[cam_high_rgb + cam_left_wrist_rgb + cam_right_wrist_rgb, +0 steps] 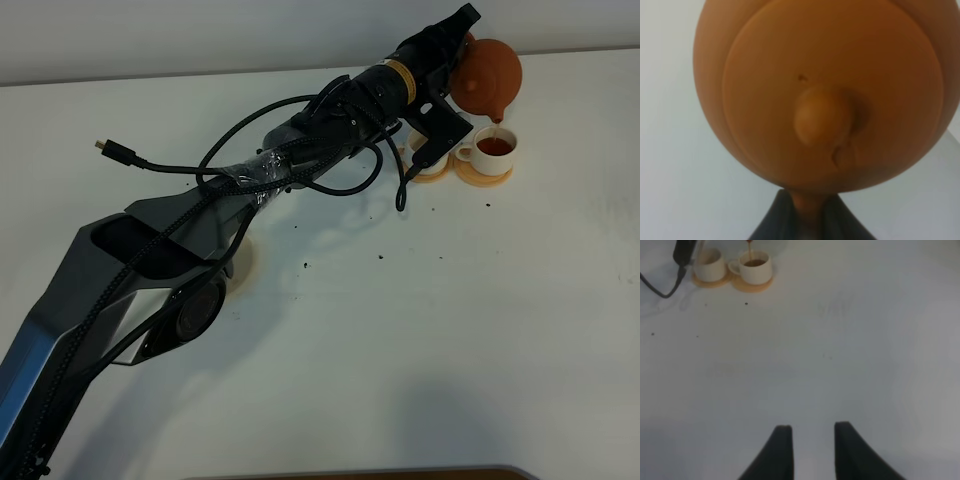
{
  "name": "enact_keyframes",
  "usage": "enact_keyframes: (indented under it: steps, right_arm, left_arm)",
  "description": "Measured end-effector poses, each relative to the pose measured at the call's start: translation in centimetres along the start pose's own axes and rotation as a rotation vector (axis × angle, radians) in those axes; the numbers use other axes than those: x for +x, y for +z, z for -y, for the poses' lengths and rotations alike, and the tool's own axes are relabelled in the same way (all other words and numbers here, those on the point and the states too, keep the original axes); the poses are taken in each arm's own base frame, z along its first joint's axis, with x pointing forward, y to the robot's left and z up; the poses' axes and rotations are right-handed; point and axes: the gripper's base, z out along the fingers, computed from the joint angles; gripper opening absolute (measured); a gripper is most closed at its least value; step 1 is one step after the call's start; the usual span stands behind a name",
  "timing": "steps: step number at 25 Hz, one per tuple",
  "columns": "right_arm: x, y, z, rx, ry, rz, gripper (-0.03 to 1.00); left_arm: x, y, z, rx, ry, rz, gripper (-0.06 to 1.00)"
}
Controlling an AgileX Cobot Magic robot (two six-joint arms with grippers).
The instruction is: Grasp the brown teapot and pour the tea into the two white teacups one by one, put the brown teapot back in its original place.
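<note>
The jaws of my left gripper (pixel 807 216) are closed on the loop handle (pixel 805 201) of the brown teapot (pixel 488 72); in the left wrist view the handle shows as a thin clay piece pinched between the two dark fingers. The jaws of my right gripper (pixel 810 450) stand a little apart with nothing between them, above the bare counter (pixel 855 365) and well apart from the cups. The teapot hangs tilted in the air with its spout (pixel 497 113) down over the filled teacup (pixel 495 147). A thin stream of tea (pixel 748 246) falls into this cup, which already shows dark liquid inside. The second teacup (pixel 709 266) stands just beside it, each on a small coaster (pixel 486 181), but no view looks into it, so I cannot tell if it has tea. The large coaster (pixel 244 264), where the pot must go back, shows partly beside the arm's base, far from the cups. I judge the pot stiff and brittle, rather heavy with liquid, and smooth. So the handle is the right place to hold it, though it may turn in the grip if I move quickly. The lid (pixel 840 75) sits in place with its knob (pixel 822 117), but I suppose it only rests there, and a steeper tilt may let it slide. The cups look light and easy to knock.
</note>
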Motion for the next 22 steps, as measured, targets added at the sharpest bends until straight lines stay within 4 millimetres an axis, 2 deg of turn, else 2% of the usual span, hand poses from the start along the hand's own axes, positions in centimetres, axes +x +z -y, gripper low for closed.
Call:
enact_keyframes:
  steps: [22]
  right_arm:
    - [0.00,0.00,0.00,0.000,0.000,0.000,0.24]
  left_arm:
    - [-0.01,0.00,-0.14,-0.015,0.025,0.000,0.14]
